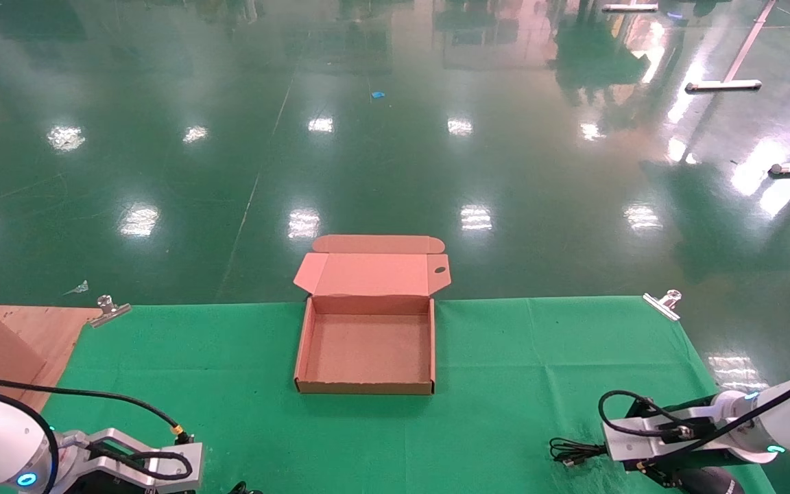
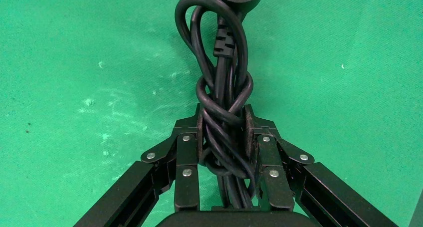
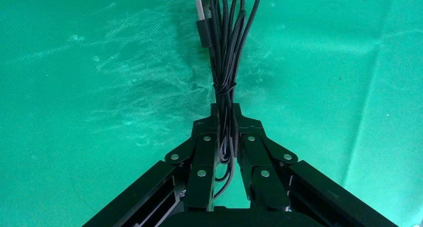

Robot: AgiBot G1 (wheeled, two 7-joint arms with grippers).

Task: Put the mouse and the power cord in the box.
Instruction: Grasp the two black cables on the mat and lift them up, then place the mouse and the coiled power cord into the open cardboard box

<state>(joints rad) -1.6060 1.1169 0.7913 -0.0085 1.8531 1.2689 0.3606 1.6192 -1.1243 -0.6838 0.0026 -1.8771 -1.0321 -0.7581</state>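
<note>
So on my end, the shallow brown cardboard mailer box (image 1: 367, 346) sits open in the middle of the bench, right at its far edge, lid flipped back past that edge with the little oval hole showing. Nothing inside it.

The coiled black power cord (image 2: 223, 95) is down at the near left corner of the bench. My left gripper (image 2: 223, 132) has its fingers (image 2: 201, 132) clamped on the knotted bundle, and the chunky plug pokes out past the fingertips over the green cloth (image 1: 525, 357).

Over at the near right corner, the right gripper (image 3: 226, 122) has its fingers (image 3: 208, 137) squeezed together on the thin black mouse cable (image 3: 225, 52), a looped bunch with the USB plug hanging at the far end. In the head view I can see a rounded black shape under that arm at the bench's near edge, probably the small black mouse (image 1: 707, 480), mostly hidden.

Silver clips (image 1: 108, 310) pin the cloth at both far corners.
</note>
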